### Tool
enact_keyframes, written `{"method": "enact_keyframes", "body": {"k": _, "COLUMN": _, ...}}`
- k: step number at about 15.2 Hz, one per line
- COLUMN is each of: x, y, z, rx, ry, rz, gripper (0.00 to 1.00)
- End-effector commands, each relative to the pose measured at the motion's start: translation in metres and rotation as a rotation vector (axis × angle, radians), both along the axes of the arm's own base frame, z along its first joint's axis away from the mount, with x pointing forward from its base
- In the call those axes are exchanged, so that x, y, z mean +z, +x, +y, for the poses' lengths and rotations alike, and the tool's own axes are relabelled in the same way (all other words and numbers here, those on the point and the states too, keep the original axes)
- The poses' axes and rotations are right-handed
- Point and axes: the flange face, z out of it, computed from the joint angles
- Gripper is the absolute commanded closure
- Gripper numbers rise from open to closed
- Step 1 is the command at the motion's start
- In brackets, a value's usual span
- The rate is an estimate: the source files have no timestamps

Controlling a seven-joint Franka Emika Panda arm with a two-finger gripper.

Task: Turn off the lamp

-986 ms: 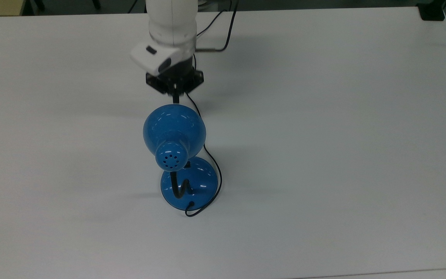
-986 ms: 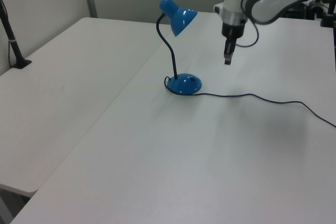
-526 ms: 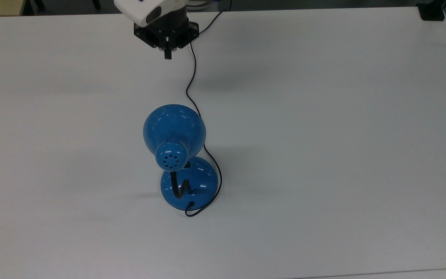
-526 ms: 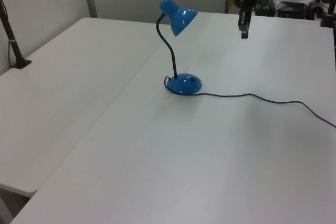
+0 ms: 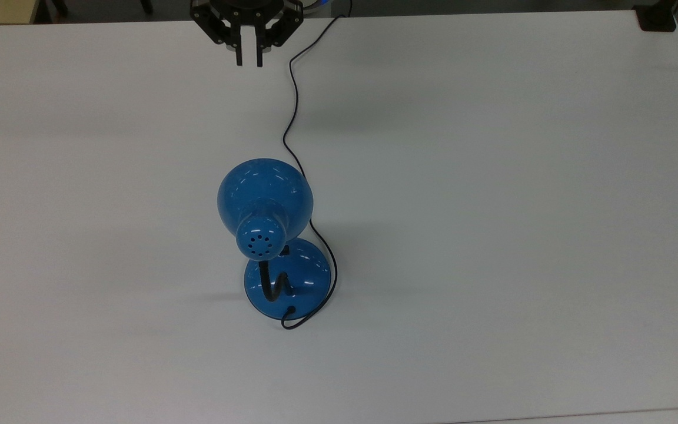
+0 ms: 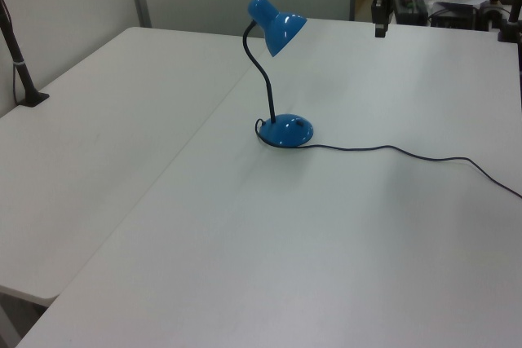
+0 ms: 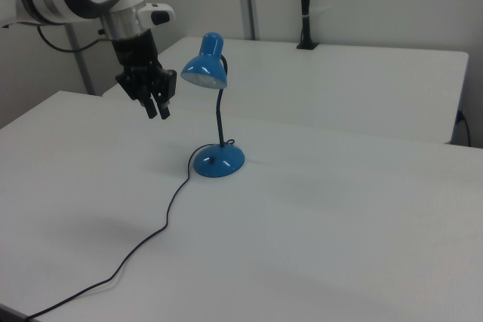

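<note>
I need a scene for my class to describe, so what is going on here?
A white robot arm's black gripper hangs in the air with its fingers slightly apart, holding nothing, near the top view's top edge. It is well apart from the glossy blue desk lamp, which stands upright on the white table. The lamp's thin black cord trails across the table. In the right view, the shade's opening looks pale.
</note>
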Motion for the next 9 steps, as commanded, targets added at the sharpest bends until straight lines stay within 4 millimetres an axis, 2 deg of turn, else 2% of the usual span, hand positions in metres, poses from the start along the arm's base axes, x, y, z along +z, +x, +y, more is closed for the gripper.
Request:
{"method": "enact_keyframes", "body": {"k": 1, "x": 0.006, "y": -0.007, "z": 0.005, "rx": -0.016, "ry": 0.0, "rz": 0.01, "gripper": 0.0}}
{"method": "enact_keyframes", "body": {"k": 3, "x": 0.006, "y": -0.008, "z": 0.017, "rx": 0.005, "ry": -0.001, "rz": 0.011, "gripper": 0.0}}
{"method": "enact_keyframes", "body": {"k": 9, "x": 0.009, "y": -0.015, "z": 0.017, "rx": -0.006, "ry": -0.005, "rz": 0.034, "gripper": 0.0}}
